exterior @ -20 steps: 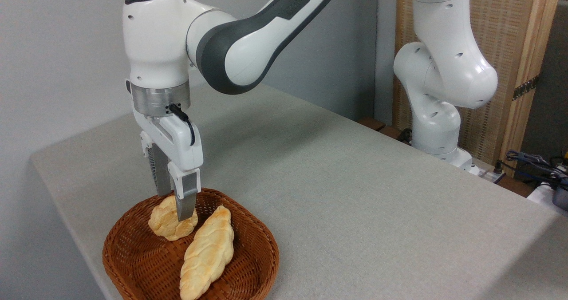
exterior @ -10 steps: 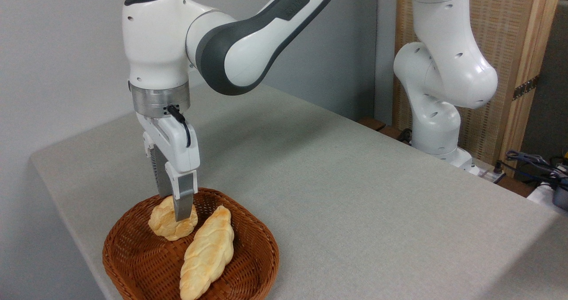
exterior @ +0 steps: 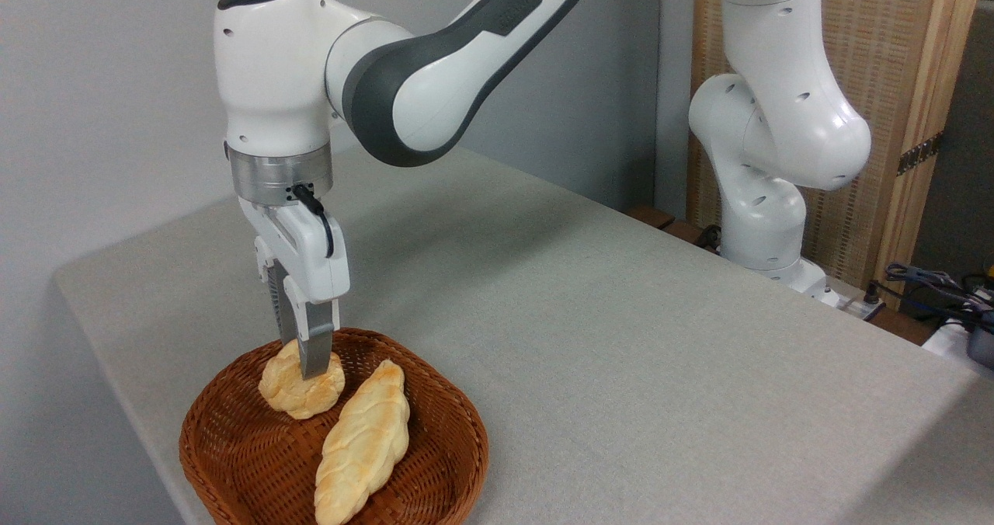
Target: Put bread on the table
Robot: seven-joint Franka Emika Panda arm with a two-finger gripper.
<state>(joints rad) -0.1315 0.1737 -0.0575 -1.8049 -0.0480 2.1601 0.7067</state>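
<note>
The bread (exterior: 295, 398), a small roundish golden roll with a lumpy crust, lies at the back of the brown wicker basket (exterior: 233, 455) at the lower left. My gripper (exterior: 304, 366) points straight down onto the roll's top. Its two fingers are still fairly wide apart and closing on the roll's upper part. The front finger (exterior: 315, 350) covers part of the crust. The roll still rests on the basket floor. The table (exterior: 621, 338), covered in light grey-beige cloth, spreads out to the right of the basket.
A long braided golden loaf (exterior: 365, 439) lies in the basket just right of the roll, close to my fingers. The basket sits near the table's front left corner. The arm's white base (exterior: 765, 222) stands at the table's far right edge, with cables (exterior: 932, 284) beyond.
The fingers have come somewhat closer together on the roll; a second ago they stood wider apart on either side of it. The hand has stayed in place, and the roll nudged a little.
</note>
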